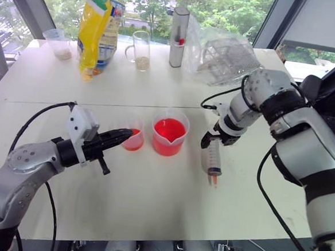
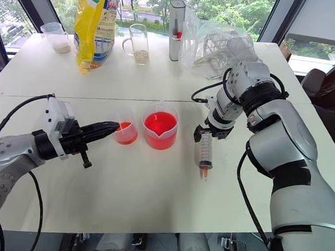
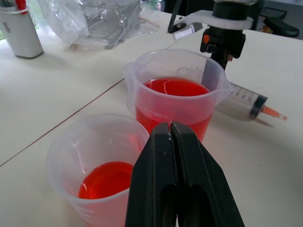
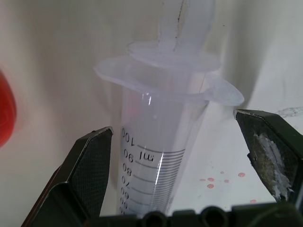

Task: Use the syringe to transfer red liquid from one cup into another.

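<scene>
Up close, red droplets (image 4: 210, 182) beside syringe (image 4: 156, 161)

Bright daylight from the windows (image 1: 221, 8) behind floods the white table (image 1: 150, 205), leaving soft, short shadows beside the syringe (image 1: 211, 160) and 2 beakers. Close to the lens, the right gripper (image 4: 187, 156) and syringe barrel appear slightly soft; backlit tabletop glows pale there.

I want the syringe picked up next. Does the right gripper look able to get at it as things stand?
Probably yes. The right gripper hangs open directly over the syringe, one finger on each side of the barrel. The syringe lies flat on the table, apart from the larger beaker.
</scene>
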`<move>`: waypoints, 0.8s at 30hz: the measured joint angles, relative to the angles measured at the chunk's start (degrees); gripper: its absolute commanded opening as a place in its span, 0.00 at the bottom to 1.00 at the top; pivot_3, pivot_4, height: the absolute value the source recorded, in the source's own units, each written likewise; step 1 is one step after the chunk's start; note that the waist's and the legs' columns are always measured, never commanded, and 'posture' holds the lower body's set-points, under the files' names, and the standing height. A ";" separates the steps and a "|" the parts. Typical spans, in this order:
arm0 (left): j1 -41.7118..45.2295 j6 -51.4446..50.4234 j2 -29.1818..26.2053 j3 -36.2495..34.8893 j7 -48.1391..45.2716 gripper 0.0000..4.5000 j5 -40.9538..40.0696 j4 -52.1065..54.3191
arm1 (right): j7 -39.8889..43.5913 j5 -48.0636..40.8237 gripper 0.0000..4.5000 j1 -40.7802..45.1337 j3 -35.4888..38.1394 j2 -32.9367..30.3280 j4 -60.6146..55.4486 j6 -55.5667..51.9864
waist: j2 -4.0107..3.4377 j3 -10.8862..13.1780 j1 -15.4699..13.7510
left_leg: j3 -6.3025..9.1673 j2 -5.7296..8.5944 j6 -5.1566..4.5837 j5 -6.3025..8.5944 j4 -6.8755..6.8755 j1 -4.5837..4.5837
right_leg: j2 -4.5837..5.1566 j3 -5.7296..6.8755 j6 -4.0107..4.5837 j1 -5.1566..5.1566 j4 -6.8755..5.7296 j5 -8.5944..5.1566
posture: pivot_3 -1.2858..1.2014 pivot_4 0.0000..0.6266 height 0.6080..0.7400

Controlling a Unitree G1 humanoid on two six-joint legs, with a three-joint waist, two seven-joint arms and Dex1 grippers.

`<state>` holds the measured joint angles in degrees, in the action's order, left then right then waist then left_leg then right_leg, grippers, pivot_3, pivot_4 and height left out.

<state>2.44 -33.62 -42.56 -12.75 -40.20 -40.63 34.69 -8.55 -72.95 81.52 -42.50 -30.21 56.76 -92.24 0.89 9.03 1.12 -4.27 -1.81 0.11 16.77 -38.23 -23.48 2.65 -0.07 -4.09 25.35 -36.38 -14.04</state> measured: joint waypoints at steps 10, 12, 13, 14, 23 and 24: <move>0.26 0.29 -0.02 0.01 0.31 0.00 0.27 -0.31 | -9.90 -5.39 0.32 -3.14 2.51 -1.84 -2.94 0.30 | 0.26 -0.16 0.06 | 0.02 -0.01 0.00 0.00 -0.01 0.11 | -0.02 0.01 -0.01 -0.13 0.01 0.00 | 0.52 0.24 1.00; 0.45 0.34 -0.03 0.01 0.30 0.00 0.49 -0.46 | -11.81 -7.35 0.32 -4.13 3.09 -2.68 -4.54 0.43 | 0.27 -0.17 0.04 | 0.03 -0.01 0.00 0.00 -0.01 0.12 | -0.03 0.02 -0.01 -0.15 0.01 0.00 | 0.52 0.24 1.00; 0.54 0.35 -0.03 0.01 0.28 0.00 0.54 -0.59 | -12.84 -8.44 0.32 -4.63 3.26 -3.12 -5.49 0.48 | 0.29 -0.18 0.02 | 0.04 -0.01 0.00 0.00 -0.01 0.13 | -0.03 0.02 -0.01 -0.16 0.01 0.00 | 0.52 0.24 1.00; 0.60 0.36 -0.03 0.00 0.25 0.00 0.58 -0.82 | -14.08 -9.90 0.32 -5.30 3.50 -3.79 -6.68 0.54 | 0.30 -0.19 -0.01 | 0.05 -0.01 0.00 0.00 -0.01 0.12 | -0.03 0.03 -0.01 -0.16 0.01 0.00 | 0.52 0.24 1.00; 2.65 -0.37 -2.17 -1.60 -1.72 0.00 -0.21 -3.87 | -22.98 -22.99 0.32 -12.95 9.79 -15.06 -25.20 0.05 | 0.16 -0.09 -0.39 | 0.04 0.03 -0.02 0.01 -0.01 -0.04 | 0.02 0.05 -0.02 -0.06 0.11 0.00 | 0.52 0.24 1.00; 3.30 -0.84 -2.59 -1.95 -2.19 0.00 -0.63 -4.51 | -23.70 -23.21 0.32 -13.39 11.77 -16.47 -27.67 0.05 | 0.16 -0.09 -0.37 | 0.04 0.03 -0.02 0.01 -0.01 -0.04 | 0.02 0.05 -0.02 -0.06 0.11 0.01 | 0.52 0.24 1.00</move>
<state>5.74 -34.45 -45.15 -14.70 -42.40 -41.26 30.18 -32.25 -96.15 68.14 -30.73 -46.67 29.09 -92.18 1.04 8.94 0.75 -4.23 -1.79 0.10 16.78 -38.24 -23.52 2.66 -0.03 -4.11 25.30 -36.27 -14.03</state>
